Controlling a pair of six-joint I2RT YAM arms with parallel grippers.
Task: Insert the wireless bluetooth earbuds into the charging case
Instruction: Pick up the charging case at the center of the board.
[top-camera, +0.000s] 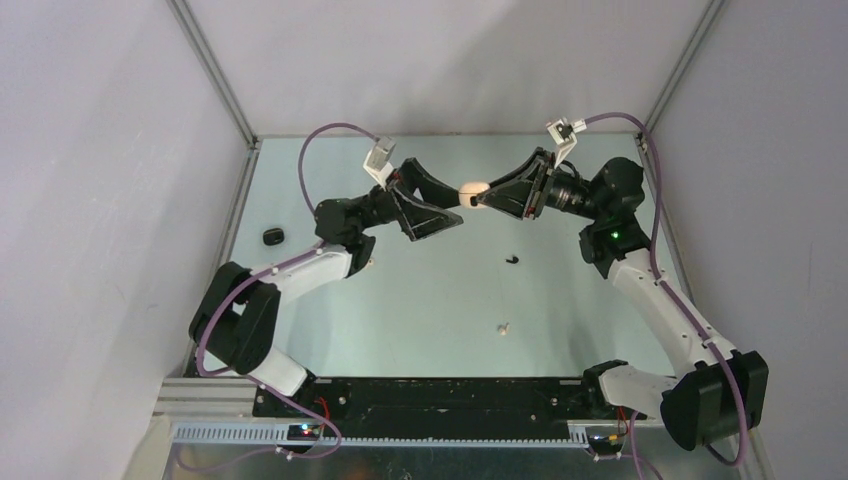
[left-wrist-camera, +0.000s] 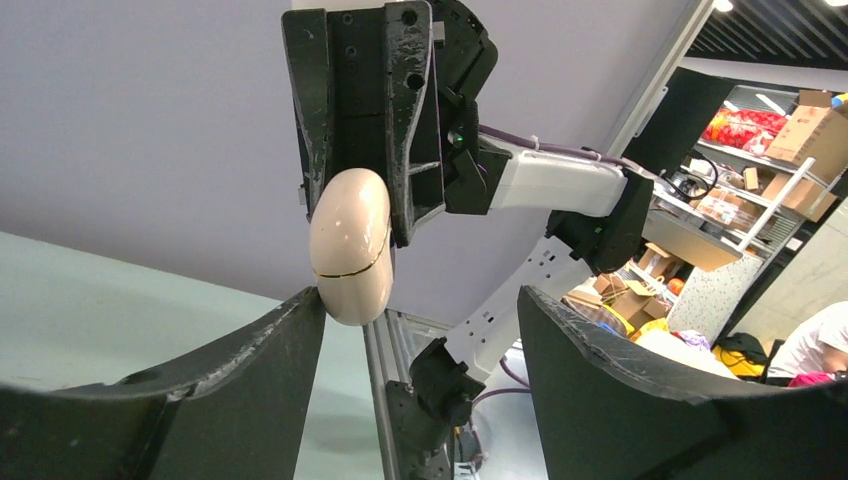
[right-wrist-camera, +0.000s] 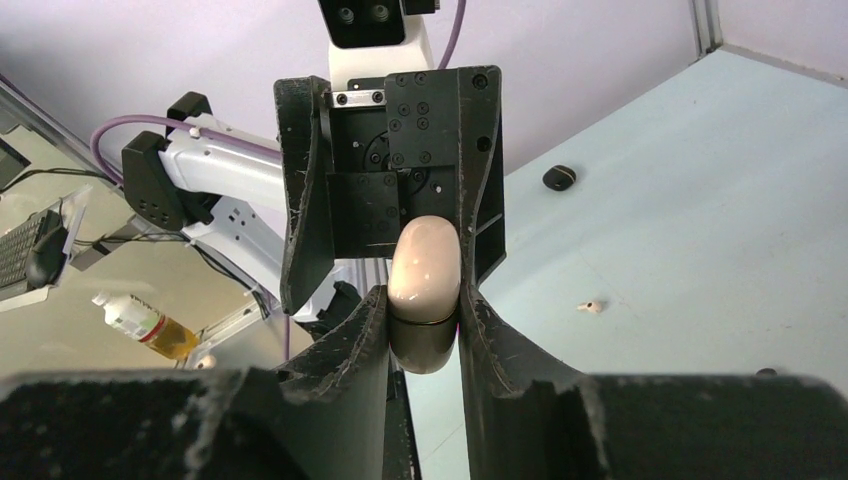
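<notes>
The cream charging case (top-camera: 472, 190) hangs closed in mid-air over the far part of the table. My right gripper (right-wrist-camera: 425, 300) is shut on its lower half, and the case (right-wrist-camera: 425, 265) sticks out beyond the fingertips. My left gripper (left-wrist-camera: 420, 295) faces it from the left and stands open. The case (left-wrist-camera: 350, 245) lies right against the tip of one left finger (left-wrist-camera: 260, 360), with a wide gap to the other finger. A black earbud (top-camera: 513, 259) and a cream earbud (top-camera: 503, 326) lie loose on the table; the cream earbud (right-wrist-camera: 593, 306) also shows in the right wrist view.
A small black rounded object (top-camera: 273, 236) lies near the table's left edge, also seen as the black object (right-wrist-camera: 559, 177) from the right wrist. Grey walls and metal frame posts (top-camera: 213, 70) enclose the table.
</notes>
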